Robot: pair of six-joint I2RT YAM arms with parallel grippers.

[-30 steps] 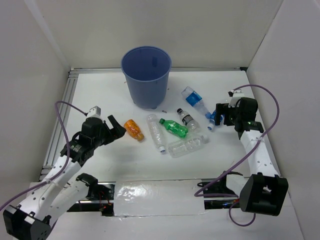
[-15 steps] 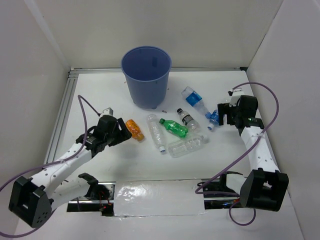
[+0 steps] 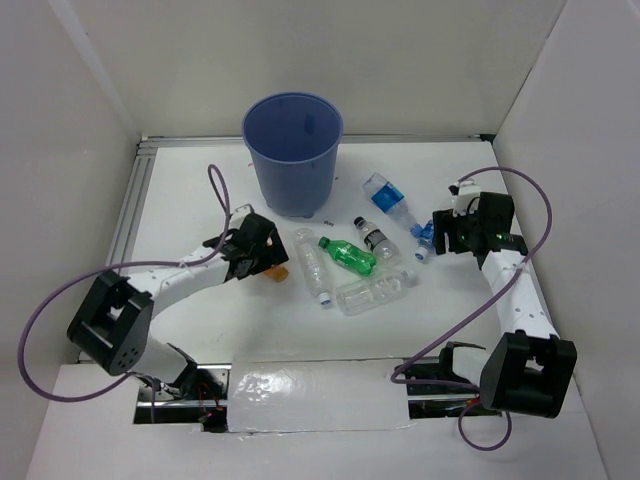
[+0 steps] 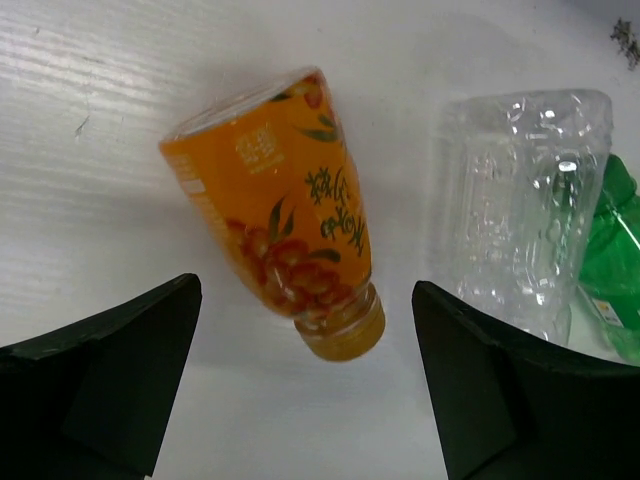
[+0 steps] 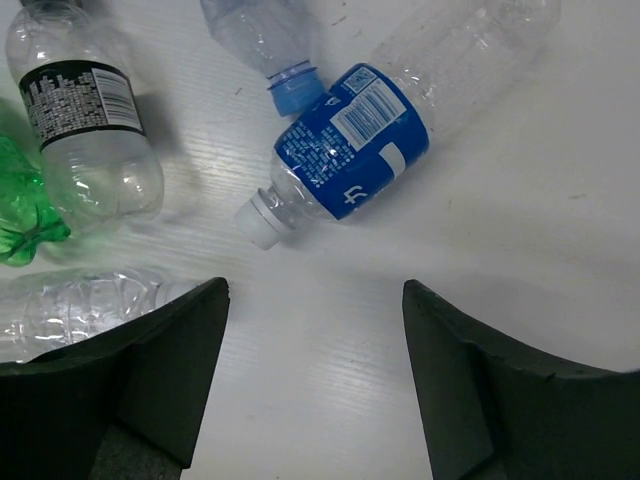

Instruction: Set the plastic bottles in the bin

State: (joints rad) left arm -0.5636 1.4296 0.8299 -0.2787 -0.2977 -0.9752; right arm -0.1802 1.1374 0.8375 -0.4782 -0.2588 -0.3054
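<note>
The blue-purple bin (image 3: 292,150) stands at the back. The orange bottle (image 4: 285,220) lies on the table; my left gripper (image 4: 305,288) is open, its fingers straddling the bottle's cap end without touching it. In the top view the left gripper (image 3: 262,250) covers most of the orange bottle (image 3: 279,270). My right gripper (image 5: 315,287) is open just above a clear blue-labelled bottle (image 5: 360,130) with a white cap. A bottle with a blue cap (image 3: 385,197), a black-capped bottle (image 3: 373,237), a green bottle (image 3: 348,254) and two clear bottles (image 3: 310,265) (image 3: 372,290) lie between the arms.
White walls enclose the table on three sides. A metal rail (image 3: 125,230) runs along the left edge. In the left wrist view a clear bottle (image 4: 525,200) and the green bottle (image 4: 615,250) lie right of the orange one.
My left arm has reached forward and right until its open gripper is over the orange bottle. My right gripper has barely shifted. No bottle has moved.
</note>
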